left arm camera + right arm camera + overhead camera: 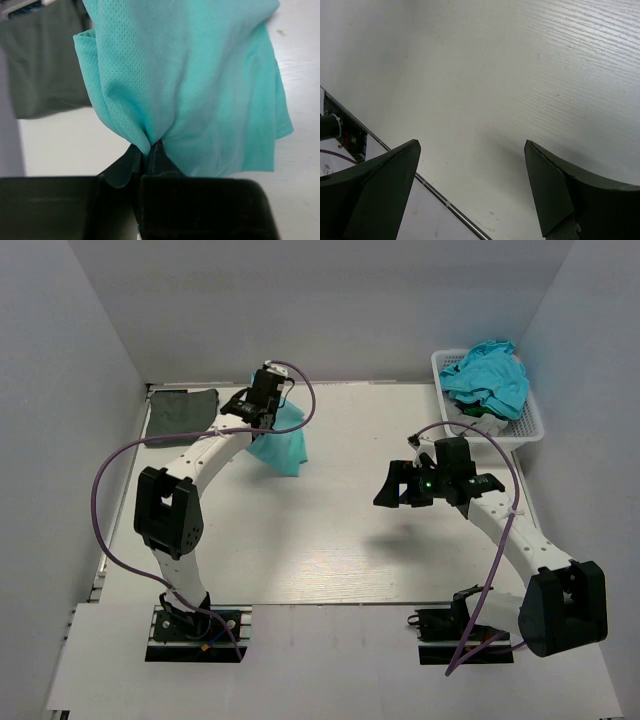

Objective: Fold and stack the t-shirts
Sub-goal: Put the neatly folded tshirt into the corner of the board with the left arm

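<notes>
Pinching only a thin bunch of the teal t-shirt (200, 75) with the left tool (150, 150), far left over the tabletop (330, 530), beside the flat dark grey-green t-shirt (182, 408); could slip free or drape crooked, with the right tool (470, 190) spread, empty, mid-right

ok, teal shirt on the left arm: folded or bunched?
Folded, not bunched: the teal shirt hangs in loose creases from the shut left end effector.

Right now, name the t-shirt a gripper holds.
The teal-green t-shirt, pinched by the left gripper; the dark grey one lies flat, the turquoise one sits in the basket.
</notes>
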Controlling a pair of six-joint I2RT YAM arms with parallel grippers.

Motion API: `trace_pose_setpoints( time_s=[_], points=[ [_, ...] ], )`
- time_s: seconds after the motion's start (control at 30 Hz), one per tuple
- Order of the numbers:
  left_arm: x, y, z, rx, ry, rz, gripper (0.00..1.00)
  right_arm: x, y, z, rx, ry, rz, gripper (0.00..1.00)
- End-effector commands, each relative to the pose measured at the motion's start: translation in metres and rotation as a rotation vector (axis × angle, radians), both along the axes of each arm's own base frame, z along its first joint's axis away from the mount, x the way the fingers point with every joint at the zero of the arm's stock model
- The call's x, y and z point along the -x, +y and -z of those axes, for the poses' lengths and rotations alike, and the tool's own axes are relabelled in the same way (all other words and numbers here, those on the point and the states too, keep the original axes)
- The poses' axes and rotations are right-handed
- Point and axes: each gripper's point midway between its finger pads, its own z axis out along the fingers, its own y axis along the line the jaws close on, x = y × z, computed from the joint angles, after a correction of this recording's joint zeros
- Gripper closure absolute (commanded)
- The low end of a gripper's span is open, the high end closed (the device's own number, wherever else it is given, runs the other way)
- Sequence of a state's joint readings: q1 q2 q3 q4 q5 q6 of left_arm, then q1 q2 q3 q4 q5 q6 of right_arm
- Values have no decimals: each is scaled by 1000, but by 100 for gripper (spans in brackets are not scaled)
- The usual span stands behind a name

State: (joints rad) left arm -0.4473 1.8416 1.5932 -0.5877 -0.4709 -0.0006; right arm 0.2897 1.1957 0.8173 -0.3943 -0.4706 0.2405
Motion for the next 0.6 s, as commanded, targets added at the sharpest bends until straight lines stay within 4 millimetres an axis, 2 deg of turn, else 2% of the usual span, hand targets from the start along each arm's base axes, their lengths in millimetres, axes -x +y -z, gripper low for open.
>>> trace_pose_setpoints(
  time_s=[0.0, 0.13, 0.17, 0.3, 0.33, 0.4, 0.43, 0.47, 0.53, 0.57],
  points=[
    [-17, 41, -67, -118, -146, -26, 100, -15, 2, -17, -13, -48, 27, 10],
    [-34, 65, -96, -180, -233, -10, 100, -22, 6, -19, -21, -29, 29, 10],
    [-38, 76, -95, -192, -233, -14, 100, -24, 6, -22, -26, -36, 29, 10],
    [-57, 100, -116, -205, -260, -33, 100, -26, 14, -22, -49, 5, 13, 10],
    [-61, 106, -128, -203, -275, -49, 100, -28, 15, -24, -56, -1, 11, 10],
    [-70, 122, -126, -204, -257, -72, 100, -29, 16, -21, -58, 14, 10, 10],
    [-72, 124, -134, -195, -264, -69, 100, -31, 16, -23, -62, 14, 13, 10],
    [-75, 135, -135, -196, -267, -91, 100, -31, 17, -25, -62, 12, 8, 10],
    [-78, 142, -137, -187, -268, -91, 100, -32, 19, -25, -66, 18, 2, 10],
    [-77, 151, -137, -189, -266, -109, 100, -32, 19, -26, -63, 17, 2, 10]
  ],
)
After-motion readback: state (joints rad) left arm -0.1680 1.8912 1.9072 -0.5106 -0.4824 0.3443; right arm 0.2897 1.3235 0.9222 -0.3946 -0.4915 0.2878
